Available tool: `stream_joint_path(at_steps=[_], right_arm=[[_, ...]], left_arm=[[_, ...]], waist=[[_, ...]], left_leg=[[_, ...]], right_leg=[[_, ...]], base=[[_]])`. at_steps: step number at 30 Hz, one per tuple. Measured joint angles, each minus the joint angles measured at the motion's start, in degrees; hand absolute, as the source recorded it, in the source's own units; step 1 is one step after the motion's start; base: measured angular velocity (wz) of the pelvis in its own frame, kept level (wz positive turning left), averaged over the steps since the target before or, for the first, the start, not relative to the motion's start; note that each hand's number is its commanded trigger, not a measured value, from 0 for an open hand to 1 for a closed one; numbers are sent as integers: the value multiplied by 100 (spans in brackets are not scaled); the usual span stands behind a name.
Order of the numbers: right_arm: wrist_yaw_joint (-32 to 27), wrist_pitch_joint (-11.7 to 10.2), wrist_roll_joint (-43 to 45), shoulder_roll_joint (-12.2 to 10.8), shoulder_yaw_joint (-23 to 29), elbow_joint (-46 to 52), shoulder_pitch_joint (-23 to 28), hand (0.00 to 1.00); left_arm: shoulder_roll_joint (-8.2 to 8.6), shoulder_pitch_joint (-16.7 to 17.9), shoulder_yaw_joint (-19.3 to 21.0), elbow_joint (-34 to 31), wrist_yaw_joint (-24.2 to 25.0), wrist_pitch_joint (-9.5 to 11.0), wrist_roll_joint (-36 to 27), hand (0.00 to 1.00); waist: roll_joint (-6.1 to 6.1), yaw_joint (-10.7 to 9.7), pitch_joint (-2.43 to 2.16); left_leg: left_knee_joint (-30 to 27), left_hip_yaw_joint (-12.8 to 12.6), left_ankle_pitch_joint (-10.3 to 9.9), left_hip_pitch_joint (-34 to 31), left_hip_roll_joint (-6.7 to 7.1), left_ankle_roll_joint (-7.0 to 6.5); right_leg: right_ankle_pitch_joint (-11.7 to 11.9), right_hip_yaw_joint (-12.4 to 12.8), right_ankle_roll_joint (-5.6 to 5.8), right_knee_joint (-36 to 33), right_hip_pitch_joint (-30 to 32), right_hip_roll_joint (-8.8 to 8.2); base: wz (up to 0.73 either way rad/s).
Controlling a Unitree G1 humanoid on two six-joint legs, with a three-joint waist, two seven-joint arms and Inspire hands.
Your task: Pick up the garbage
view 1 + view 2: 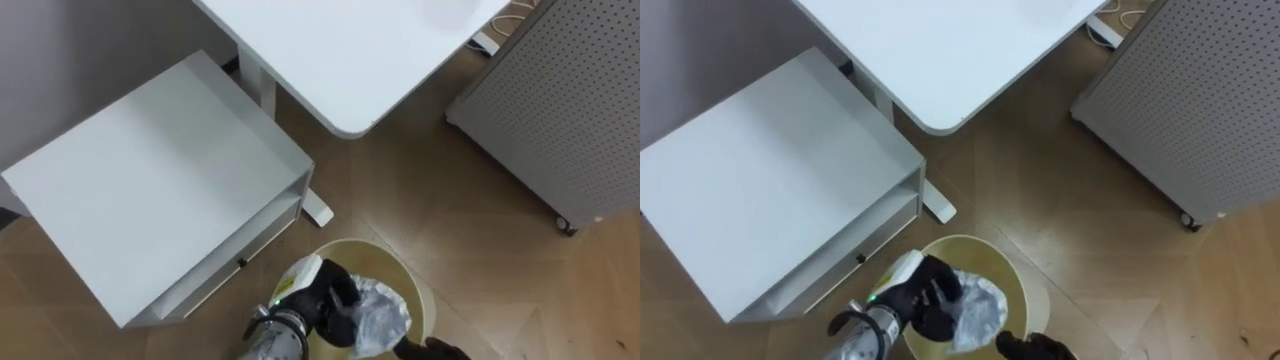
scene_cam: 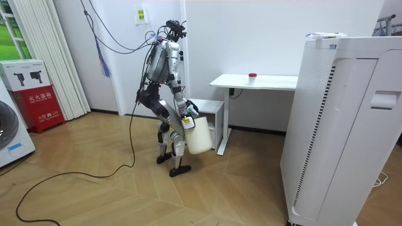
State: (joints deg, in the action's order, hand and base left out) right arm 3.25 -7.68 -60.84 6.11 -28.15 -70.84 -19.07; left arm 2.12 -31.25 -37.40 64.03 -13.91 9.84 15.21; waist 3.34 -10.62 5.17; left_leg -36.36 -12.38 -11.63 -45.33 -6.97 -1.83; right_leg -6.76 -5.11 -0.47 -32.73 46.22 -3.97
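A round cream waste bin hangs low in front of me over the wooden floor, and I look straight down into it. My left hand comes in from the lower left, its dark fingers curled on a crumpled silvery plastic wrapper right above the bin's opening. A dark part of my right hand shows at the bin's near rim, at the picture's bottom edge. In the room view I stand bent forward beside the low side table, with the bin held at knee height.
A low white side table with an open shelf stands to my left. A white desk is ahead, with a small red thing on it. A perforated white cabinet on castors stands at the right.
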Motion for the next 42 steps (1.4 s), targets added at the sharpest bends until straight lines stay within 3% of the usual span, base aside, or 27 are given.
stream_joint_path(at_steps=[1,3,7,15,18,25,27,31,34,37,39,41,42], right_arm=[[0,-1,9,-17,-3,2,-10,100],[1,0,16,-38,-4,-2,-4,100],[11,30,61,-44,2,-49,83,100],[13,119,67,-26,21,-44,123,100],[88,147,43,-20,23,-71,125,100],[483,174,-24,80,96,-300,431,100],[581,189,-26,97,219,-317,492,100],[643,288,227,120,323,-359,498,100],[826,292,749,204,553,-389,589,100],[919,341,910,300,887,-182,866,100],[930,358,1012,315,1094,-28,1031,100],[943,357,1269,341,1505,149,1280,100],[943,359,1285,370,1572,251,1373,100]], left_arm=[[3,15,-21,0,63,0,0,0],[2,48,-79,1,130,-1,1,0],[2,216,-96,-29,337,-25,17,0],[-44,417,-228,-11,672,-239,83,0],[-91,462,-220,42,792,-286,383,0],[-351,885,-218,11,848,-326,1065,0],[-408,974,-210,9,856,-255,1061,0],[-488,1181,-30,-69,853,-217,1078,0],[-560,1366,265,-262,859,-134,1082,0],[-657,1530,537,-754,854,8,1086,0],[-807,1782,641,-1247,836,56,1091,0],[-1114,2266,996,-2075,805,47,1348,0],[-1220,2358,1062,-2290,796,41,1392,0]], waist=[[3,1,-5],[3,4,-25],[5,27,-137],[6,6,-143],[2,3,-141],[-50,20,-130],[-60,111,-131],[-64,349,-139],[-216,308,-223],[-259,296,-278],[-241,304,-309],[-209,301,-398],[-210,301,-401]], left_leg=[[-9,-4,0,0,-9,0],[-25,-2,-2,-1,-23,3],[-24,-4,-3,15,-18,4],[-14,-61,-2,114,-11,1],[-25,-63,-2,148,-30,4],[130,-128,-132,963,-65,84],[184,-161,-170,1226,-70,86],[370,-114,-327,1881,83,133],[542,-111,-390,2194,111,137],[799,-135,-398,2544,197,126],[1008,-140,-399,2857,291,124],[1268,-132,-421,3240,411,115],[1300,-115,-437,3314,425,110]], right_leg=[[2,0,-3,1,-2,6],[5,-2,-8,2,-9,17],[7,0,-11,-8,-13,12],[9,62,-9,-100,-48,-4],[6,49,-21,-106,-85,6],[-60,131,7,95,-860,83],[-42,248,23,189,-1067,142],[5,811,79,308,-1428,339],[119,1036,118,597,-1701,458],[194,1241,166,811,-1953,503],[209,1338,176,897,-2125,507],[214,1474,175,947,-2278,535],[218,1487,178,969,-2321,543]], base=[[0],[0],[0],[-2],[0],[-8],[-38],[-69],[-51],[-37],[-55],[-69],[-64]])
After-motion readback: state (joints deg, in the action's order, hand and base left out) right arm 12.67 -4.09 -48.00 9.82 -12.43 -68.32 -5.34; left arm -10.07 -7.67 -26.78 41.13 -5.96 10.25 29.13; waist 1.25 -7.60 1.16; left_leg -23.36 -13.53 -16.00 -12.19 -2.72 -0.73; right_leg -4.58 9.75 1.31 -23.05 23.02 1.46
